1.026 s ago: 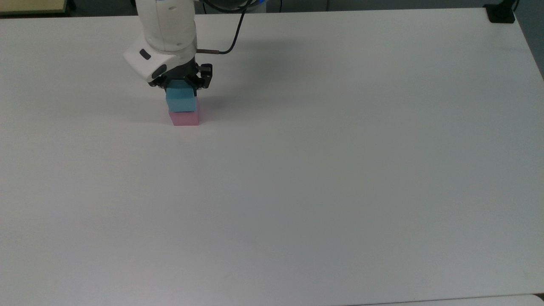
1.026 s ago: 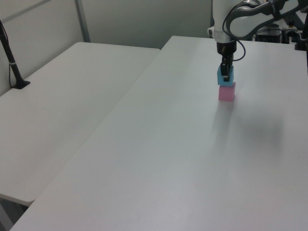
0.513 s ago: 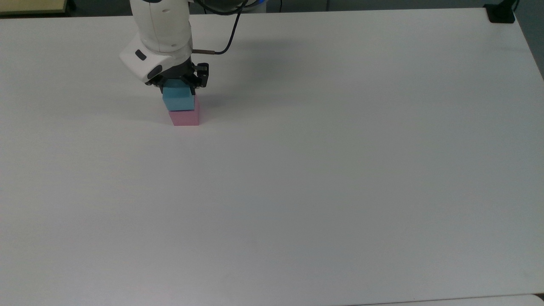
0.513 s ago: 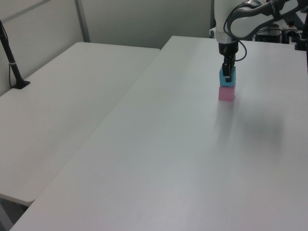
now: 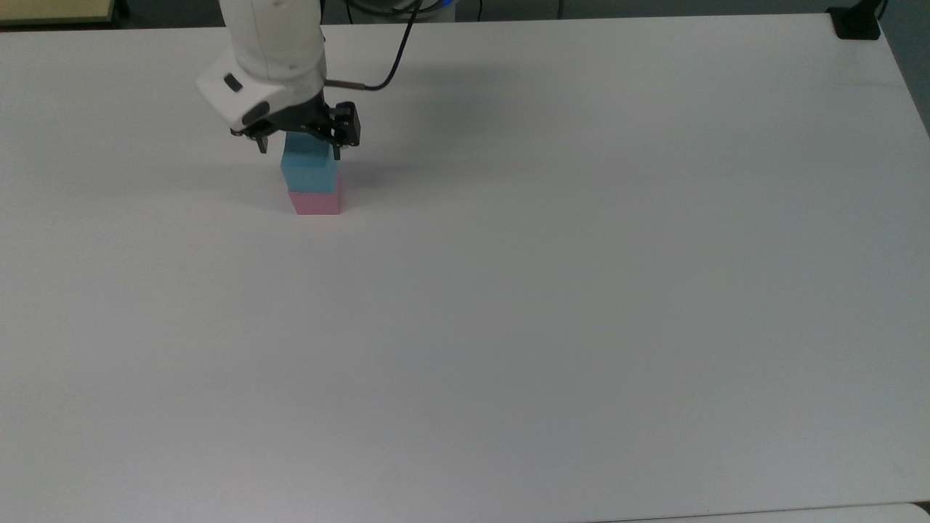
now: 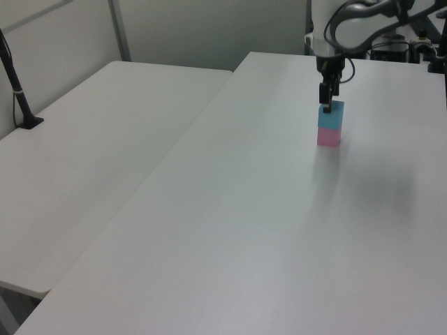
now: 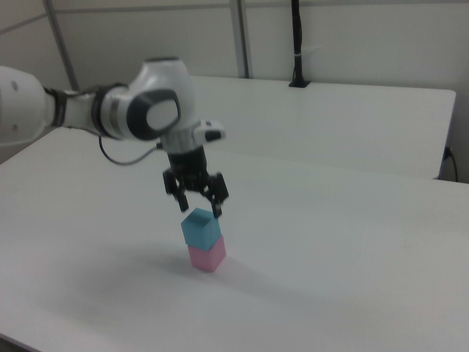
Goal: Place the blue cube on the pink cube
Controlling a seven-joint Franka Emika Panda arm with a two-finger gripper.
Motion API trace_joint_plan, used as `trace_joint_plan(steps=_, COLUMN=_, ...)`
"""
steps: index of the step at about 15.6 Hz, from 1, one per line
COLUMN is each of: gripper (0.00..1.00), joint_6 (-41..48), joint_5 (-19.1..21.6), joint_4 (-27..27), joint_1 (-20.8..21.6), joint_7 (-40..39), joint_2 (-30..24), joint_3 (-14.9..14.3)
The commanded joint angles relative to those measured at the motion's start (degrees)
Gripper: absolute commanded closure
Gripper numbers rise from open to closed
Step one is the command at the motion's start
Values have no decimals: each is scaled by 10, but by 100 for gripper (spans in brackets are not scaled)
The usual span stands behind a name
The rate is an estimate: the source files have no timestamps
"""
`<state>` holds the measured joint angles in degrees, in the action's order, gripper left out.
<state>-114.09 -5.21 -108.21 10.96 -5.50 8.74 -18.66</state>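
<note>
blue cube [image 5: 311,168]: sits square on top of the pink cube, faces roughly aligned, edges nearly flush; in the top view the stack stands toward the far left of the table.
pink cube [image 5: 317,201]: rests flat on the table [image 5: 552,305], directly under the blue one and touching it; in the right view its side faces show below the cyan block [image 7: 201,228].
stack seen from the side: in the left view the cyan block [image 6: 331,115] is upright over the pink one [image 6: 329,136], no lean that i can make out.
gripper [image 5: 298,143]: jaws spread apart and holding nothing; the two fingertips hang just above the blue cube's top, one to each side of it, clear of its faces in the right view [image 7: 199,205].
key relation: the blue cube lies straight below the gap between the fingers, so the way out for the arm is straight up; any sideways drift first would risk a fingertip clipping the top block.
cube axes: both blocks are equal-sided, so no long axis matters; what counts is that the fingers straddle the top cube.
task progress: judged from how things lie, the placing looks done and only the retreat remains.
risk: the top cube is unsupported at its sides, so a light knock could slide it off the pink one.
far background: a second table [image 6: 84,153] stands at the left view's left, well apart from the stack.
</note>
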Motion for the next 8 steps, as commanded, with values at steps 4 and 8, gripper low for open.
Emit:
trace_joint_plan(steps=4, gripper=0, joint_6=170, joint_5=-7, joint_4=114, joint_1=-3, joint_7=106, joint_2=-74, joint_3=56)
trace_joint_plan(steps=8, gripper=0, joint_6=183, joint_5=-7, joint_4=112, joint_1=-20, joint_7=91, joint_2=-87, joint_3=66)
